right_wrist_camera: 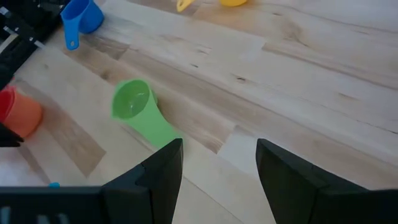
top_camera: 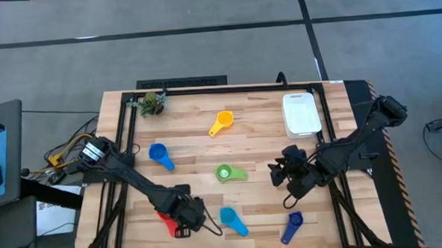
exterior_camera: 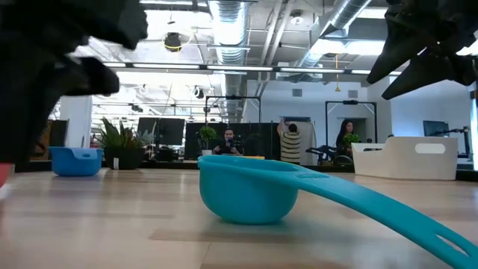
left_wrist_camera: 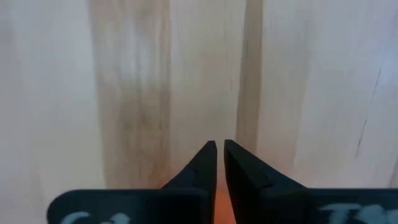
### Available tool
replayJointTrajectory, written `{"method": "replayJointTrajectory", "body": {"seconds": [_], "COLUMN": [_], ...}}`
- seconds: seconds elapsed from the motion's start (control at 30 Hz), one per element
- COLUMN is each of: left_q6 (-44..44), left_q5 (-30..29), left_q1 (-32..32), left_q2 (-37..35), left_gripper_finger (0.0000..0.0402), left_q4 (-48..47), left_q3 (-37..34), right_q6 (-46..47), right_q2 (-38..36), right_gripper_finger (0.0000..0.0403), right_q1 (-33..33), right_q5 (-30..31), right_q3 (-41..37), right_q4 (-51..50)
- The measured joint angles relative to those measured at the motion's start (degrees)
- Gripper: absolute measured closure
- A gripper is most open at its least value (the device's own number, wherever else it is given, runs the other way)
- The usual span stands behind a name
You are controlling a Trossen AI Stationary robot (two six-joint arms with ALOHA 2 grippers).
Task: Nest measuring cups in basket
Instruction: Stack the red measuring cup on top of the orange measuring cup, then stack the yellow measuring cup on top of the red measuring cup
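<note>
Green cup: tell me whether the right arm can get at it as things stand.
Probably yes. The right gripper hangs open and empty beside the green cup, with only bare table between them. The cup lies alone, clear of the other cups, and the left gripper is busy at the near edge.

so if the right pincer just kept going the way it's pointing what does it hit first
Probably the green measuring cup. In the right wrist view the open right pincer faces across bare table, with that cup's handle just ahead, slightly off to one side. Depth is unclear, so it might slide past and touch wood first.
</note>
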Motion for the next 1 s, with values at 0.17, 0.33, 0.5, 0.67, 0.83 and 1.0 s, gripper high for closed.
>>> {"method": "replayJointTrajectory", "body": {"seconds": [0.17,0.33,0.5,0.67,0.83,1.0], "left_q6": [1.0,-1.7,-6.3,-11.0,-6.0,9.8], "left_q5": [-9.7,-21.6,-31.3,-36.9,-41.5,-29.0], "left_q1": [0.3,0.8,0.9,2.2,7.7,23.0], "left_q2": [-1.8,-7.9,-17.0,-27.9,-35.7,-36.3], "left_gripper_finger": [0.0385,0.0385,0.0385,0.0385,0.0385,0.0379], "left_q4": [-1.2,-7.2,-13.2,-7.7,11.4,37.5], "left_q3": [1.1,1.1,-1.0,-11.6,-24.5,-30.0], "right_q6": [-0.1,-0.1,-0.2,-0.3,-0.2,-0.1], "right_q2": [0.0,0.0,0.0,0.0,2.7,6.2], "right_gripper_finger": [0.0178,0.0178,0.0178,0.0178,0.0178,0.0178], "right_q1": [-1.6,-1.7,-1.6,-1.7,-2.7,-4.5], "right_q5": [-0.2,-0.8,-0.7,-0.4,-0.3,-3.6], "right_q3": [0.0,0.0,0.0,0.0,0.0,0.0], "right_q4": [0.0,0.0,-0.1,-0.2,0.6,2.7]}}
